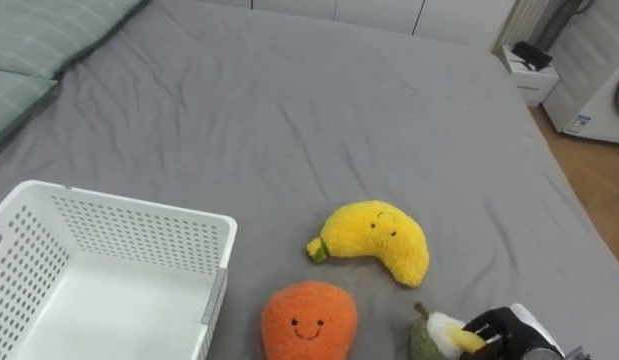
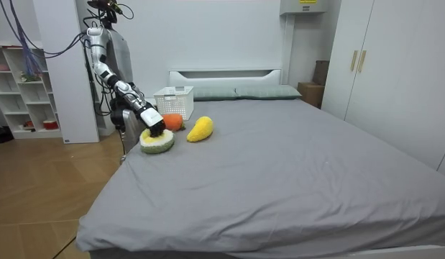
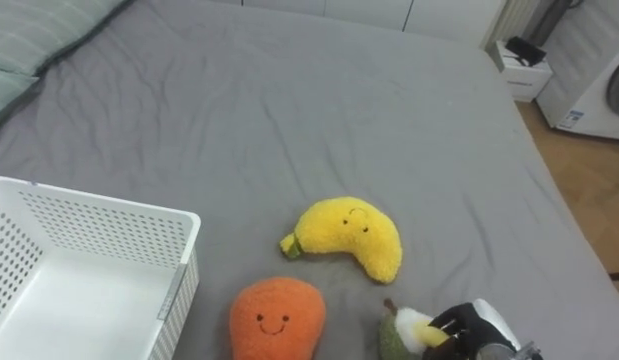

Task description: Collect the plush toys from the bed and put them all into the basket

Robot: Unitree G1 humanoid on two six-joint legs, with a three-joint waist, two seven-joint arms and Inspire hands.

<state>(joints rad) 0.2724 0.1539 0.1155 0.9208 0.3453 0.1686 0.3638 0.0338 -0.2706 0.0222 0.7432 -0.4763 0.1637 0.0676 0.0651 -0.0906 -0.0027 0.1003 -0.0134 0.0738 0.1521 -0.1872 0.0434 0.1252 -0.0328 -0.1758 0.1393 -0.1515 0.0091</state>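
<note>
- Green and cream plush toy lies on the bed, at the bottom edge of the left eye view. In the room view it is close to the bed's side edge, where the robot stands.
- Right hand is right at this toy, on its right side. I cannot tell if the fingers are closed on it or only rest against it.
- Orange plush toy with a small face lies just left of the green one, with a narrow strip of sheet between them.
- Yellow banana toy lies a little farther in on the bed, apart from both other toys.
- White basket with perforated walls stands left of the orange toy, near it but not touching. It is open at the top, and no toy shows inside.
- Grey bed sheet beyond the toys is wide and bare up to the green pillows at the upper left.
- Bed's right edge runs along wooden floor, and a small white cabinet stands by the far corner.
</note>
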